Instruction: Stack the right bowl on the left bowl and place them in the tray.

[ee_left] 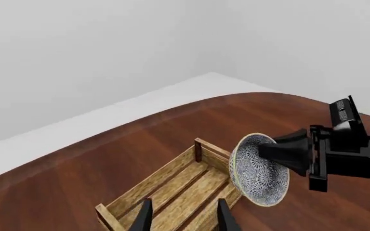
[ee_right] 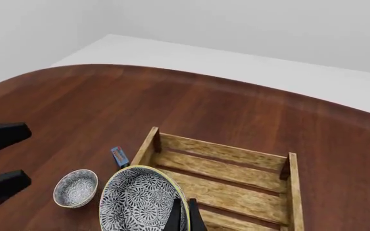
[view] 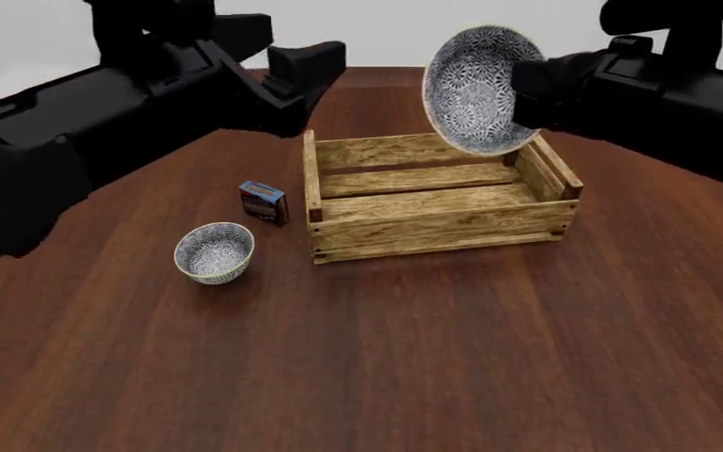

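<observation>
The right bowl (view: 473, 89), white with a dense blue-grey pattern, hangs tilted on its side above the far right part of the tray (view: 437, 229). My right gripper (view: 525, 89) is shut on its rim. The right wrist view shows that bowl (ee_right: 137, 199) pinched between the fingers over the tray (ee_right: 223, 147). On the table left of the tray, the left bowl (view: 215, 251) stands upright. My left gripper (view: 315, 80) hovers open and empty above the tray's far left corner. Its wrist view shows the tray (ee_left: 151, 181) and the held bowl (ee_left: 259, 171).
A small blue-red box (view: 263, 201) stands between the left bowl and the tray's left wall. The dark wooden table (view: 375, 367) curves away at its far edge, with a white floor behind.
</observation>
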Robot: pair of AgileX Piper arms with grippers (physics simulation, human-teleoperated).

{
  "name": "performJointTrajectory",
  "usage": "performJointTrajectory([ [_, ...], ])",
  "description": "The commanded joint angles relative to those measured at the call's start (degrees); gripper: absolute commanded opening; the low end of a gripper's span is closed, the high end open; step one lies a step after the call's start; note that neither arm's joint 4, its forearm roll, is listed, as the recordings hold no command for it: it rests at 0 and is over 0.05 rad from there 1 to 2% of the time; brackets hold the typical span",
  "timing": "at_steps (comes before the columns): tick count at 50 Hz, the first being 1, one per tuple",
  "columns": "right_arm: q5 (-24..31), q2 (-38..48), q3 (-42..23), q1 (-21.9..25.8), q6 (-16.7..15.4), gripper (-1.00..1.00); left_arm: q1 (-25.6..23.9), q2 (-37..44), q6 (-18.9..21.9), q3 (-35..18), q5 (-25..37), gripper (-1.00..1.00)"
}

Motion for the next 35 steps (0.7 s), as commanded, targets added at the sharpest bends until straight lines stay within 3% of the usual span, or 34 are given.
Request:
performJointTrajectory([
  [1, -0.2, 0.1, -0.2, 0.4, 0.1, -1.00, -2.6, 6.8, -1.3, -5.3, 0.6, 1.00],
  [8, -0.4, 0.6, -0.2, 0.4, 0.2, -1.00, -4.3, 9.6, -3.7, -7.6, 1.0, 1.00],
  [35, -0.3, 1.0, -0.1, 1.4, -0.5, -1.00, -5.3, 19.9, -4.0, -12.9, 0.1, 1.00],
])
